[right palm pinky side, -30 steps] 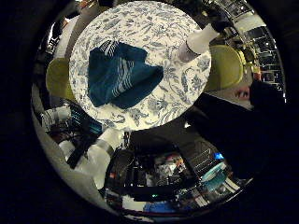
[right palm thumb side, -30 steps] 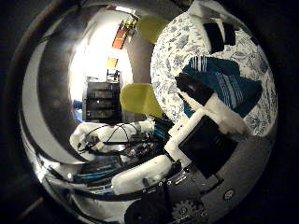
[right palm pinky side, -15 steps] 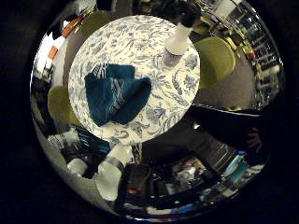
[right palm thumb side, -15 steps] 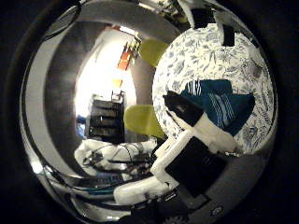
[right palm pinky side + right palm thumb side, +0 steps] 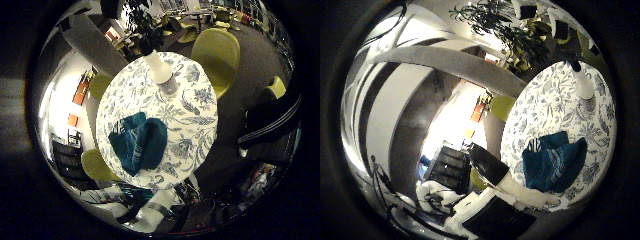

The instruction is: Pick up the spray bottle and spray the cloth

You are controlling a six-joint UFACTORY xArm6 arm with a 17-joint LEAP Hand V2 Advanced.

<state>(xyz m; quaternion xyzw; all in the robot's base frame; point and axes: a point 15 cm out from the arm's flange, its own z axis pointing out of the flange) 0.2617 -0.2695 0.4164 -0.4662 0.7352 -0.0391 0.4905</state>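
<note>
I see the spray bottle [image 5: 159, 70] standing upright on the round table [image 5: 197, 125], near the rim at about twelve o'clock of the tabletop as the little finger side palm view frames it. It has a white body that narrows toward the top, and the base looks greyer or see-through; I cannot make out the nozzle or trigger clearly. The cloth [image 5: 139, 142] lies well apart from the bottle, toward about seven o'clock of the tabletop, a teal piece bunched into soft folds with a few pale stripes at one edge. The tablecloth is white with a blue-grey leaf and flower print. Nothing touches the bottle or the cloth.

From the thumb side palm view I get part of my hand [image 5: 507, 187]: a white segment with a black tip reaching out over the table edge just beside the cloth, holding nothing, and it looks fairly straight, so I read the hand as released.

Around the table stand yellow-green chairs [image 5: 216, 55], one large beyond the bottle at about one o'clock, and a leafy plant [image 5: 492, 20] sits farther back
</note>
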